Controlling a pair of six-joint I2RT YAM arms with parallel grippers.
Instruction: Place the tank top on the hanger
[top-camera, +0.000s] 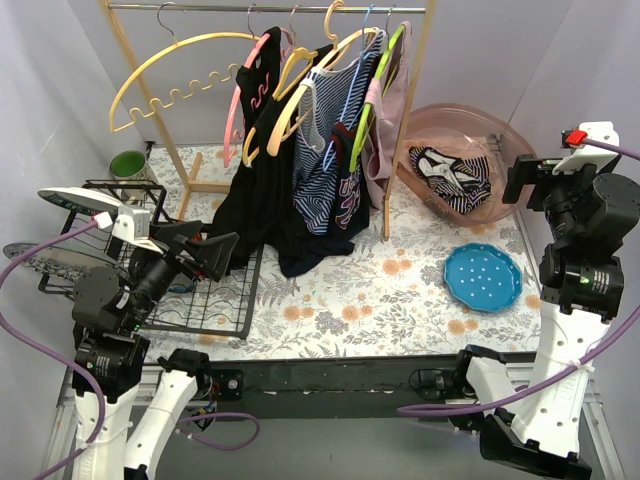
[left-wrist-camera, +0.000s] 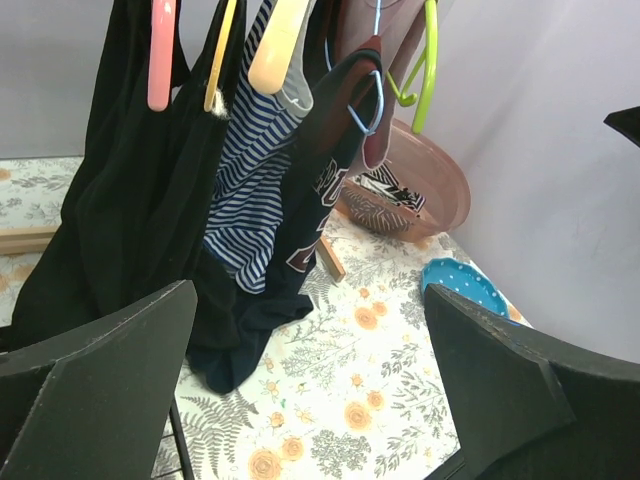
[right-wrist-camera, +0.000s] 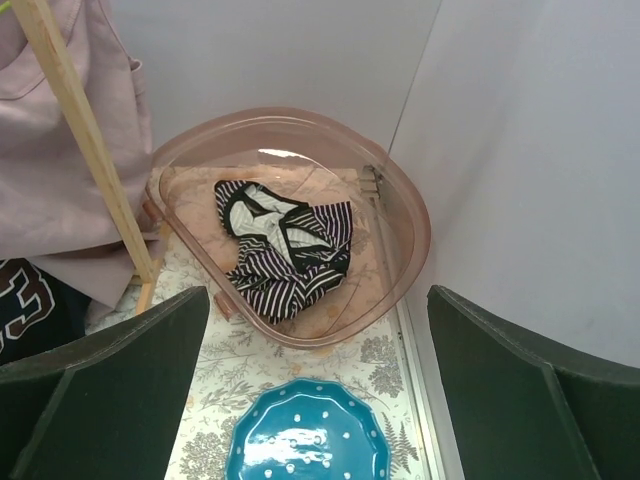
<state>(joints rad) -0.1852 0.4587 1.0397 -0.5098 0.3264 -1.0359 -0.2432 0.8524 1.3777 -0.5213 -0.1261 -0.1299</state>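
Your tank top (right-wrist-camera: 285, 250) lies in the basin (right-wrist-camera: 405, 250), far right on the desk (top-camera: 400, 300); the hanger (top-camera: 170, 75) hangs left on the rack (top-camera: 270, 8). Your left pincer (left-wrist-camera: 310, 390) and right pincer (right-wrist-camera: 320, 390) both gape wide, empty.

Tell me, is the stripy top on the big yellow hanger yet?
Not yet. Nothing looks done: the tank top lies crumpled in the pink basin, and the hanger hangs bare on the rail. The left gripper and right gripper are open and empty. Left to do: grab the top, dress the hanger.
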